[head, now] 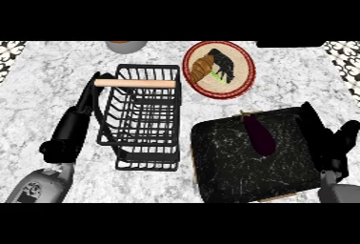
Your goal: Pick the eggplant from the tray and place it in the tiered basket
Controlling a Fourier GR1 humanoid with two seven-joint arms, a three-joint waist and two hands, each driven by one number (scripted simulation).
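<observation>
The eggplant (258, 134), slim, dark purple with a small stem at its upper end, is lying on the black speckled tray (225, 167) at lower right. The right hand (336, 143) is hovering beside it, fingers relaxed. The left hand (90, 97) is resting with straight fingers by the black wire tiered basket (144, 119) at centre left

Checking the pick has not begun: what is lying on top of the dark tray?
Only the eggplant lies on the tray. The right hand overlaps the tray's right edge, hiding that strip.
</observation>
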